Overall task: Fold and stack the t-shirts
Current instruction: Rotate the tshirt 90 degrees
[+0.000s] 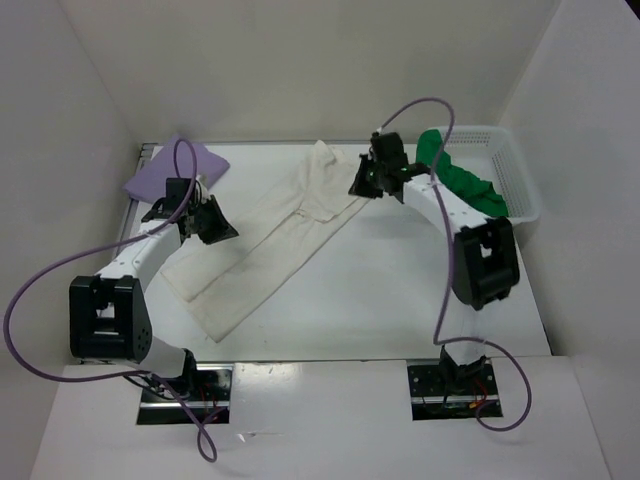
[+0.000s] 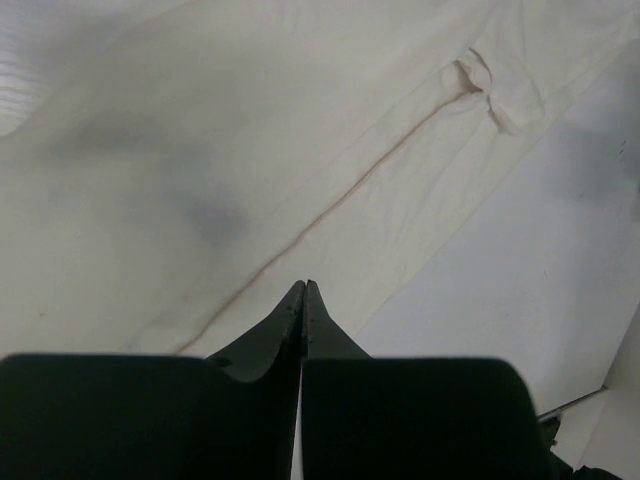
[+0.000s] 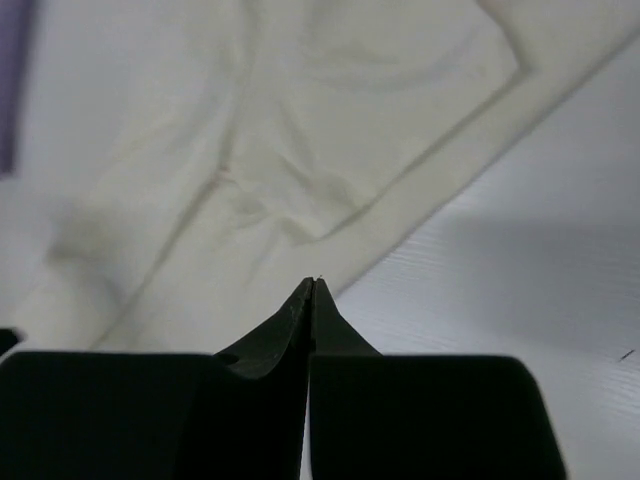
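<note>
The purple shirt [image 1: 175,170] lies folded beyond the left gripper [image 2: 304,288]. The white shirt [image 1: 270,245] (a half-folded strip) lies under both shut, empty jaws. The green shirt [image 1: 465,180] waits in the basket [image 1: 522,185] beside the right gripper [image 3: 313,283].

lavender t-shirt [image 1: 152,176]: 1 | white t-shirt [image 1: 265,245]: 1 | green t-shirt [image 1: 470,185]: probably 1 | basket [image 1: 522,190]: 1

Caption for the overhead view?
Left hand and right hand shut over white shirt; purple shirt folded, green shirt in basket.
</note>
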`<state>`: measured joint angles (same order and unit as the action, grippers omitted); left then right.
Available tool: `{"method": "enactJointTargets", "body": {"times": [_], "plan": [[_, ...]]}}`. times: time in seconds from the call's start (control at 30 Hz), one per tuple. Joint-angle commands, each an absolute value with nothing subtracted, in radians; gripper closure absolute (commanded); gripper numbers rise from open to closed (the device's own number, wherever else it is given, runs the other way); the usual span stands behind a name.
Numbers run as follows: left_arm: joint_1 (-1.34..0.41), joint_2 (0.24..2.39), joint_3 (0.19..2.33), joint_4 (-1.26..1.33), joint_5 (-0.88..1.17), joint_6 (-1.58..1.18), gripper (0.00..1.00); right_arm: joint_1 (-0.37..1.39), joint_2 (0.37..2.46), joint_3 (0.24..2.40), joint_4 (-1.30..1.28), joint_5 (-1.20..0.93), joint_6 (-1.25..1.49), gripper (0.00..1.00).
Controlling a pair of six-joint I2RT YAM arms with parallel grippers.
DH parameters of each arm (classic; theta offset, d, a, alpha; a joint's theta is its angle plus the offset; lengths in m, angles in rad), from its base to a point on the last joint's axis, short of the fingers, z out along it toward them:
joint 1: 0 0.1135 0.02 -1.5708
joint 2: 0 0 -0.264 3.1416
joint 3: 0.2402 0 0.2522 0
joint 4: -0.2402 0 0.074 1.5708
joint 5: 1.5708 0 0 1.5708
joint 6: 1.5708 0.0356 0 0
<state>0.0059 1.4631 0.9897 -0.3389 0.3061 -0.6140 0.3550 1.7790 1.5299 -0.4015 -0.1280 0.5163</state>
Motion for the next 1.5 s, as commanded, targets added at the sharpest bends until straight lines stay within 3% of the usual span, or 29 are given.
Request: {"method": "enactJointTargets", "body": {"times": [0.0,0.33,0.53,0.8,0.87,0.97,1.1,1.2,1.3,1.4,1.47], "plan": [[-0.040,1.470,1.049,-0.331,0.288,-0.554,1.00,0.347,1.936,1.459,-0.351,-0.098,0.500,1.00],[-0.040,1.410,1.039,-0.351,0.325,-0.534,0.90,0.314,2.204,1.631,-0.350,-0.026,0.500,1.00],[-0.040,1.379,1.006,-0.351,0.334,-0.552,0.84,0.305,2.384,1.871,-0.441,-0.037,0.491,1.00],[-0.040,1.379,1.039,-0.360,0.344,-0.584,0.80,0.305,2.742,2.661,-0.756,-0.095,0.491,1.00],[-0.040,1.388,1.054,-0.371,0.344,-0.595,0.80,0.305,2.752,2.790,-0.839,-0.095,0.491,0.99],[-0.040,1.388,1.095,-0.371,0.354,-0.606,0.79,0.305,2.575,2.613,-0.830,-0.095,0.482,0.91],[-0.040,1.407,1.127,-0.350,0.376,-0.615,0.75,0.305,2.116,2.098,-0.570,-0.142,0.518,0.71],[-0.040,1.428,1.150,-0.350,0.376,-0.601,0.72,0.359,1.879,1.640,-0.451,-0.205,0.587,0.62],[-0.040,1.439,1.150,-0.350,0.376,-0.580,0.70,0.506,1.766,1.350,-0.312,-0.282,0.678,0.59],[-0.040,1.448,1.105,-0.350,0.376,-0.580,0.69,0.711,1.730,1.206,-0.209,-0.305,0.767,0.51],[-0.031,1.439,1.091,-0.350,0.365,-0.580,0.68,0.797,1.730,1.139,-0.137,-0.321,0.854,0.51]]}}
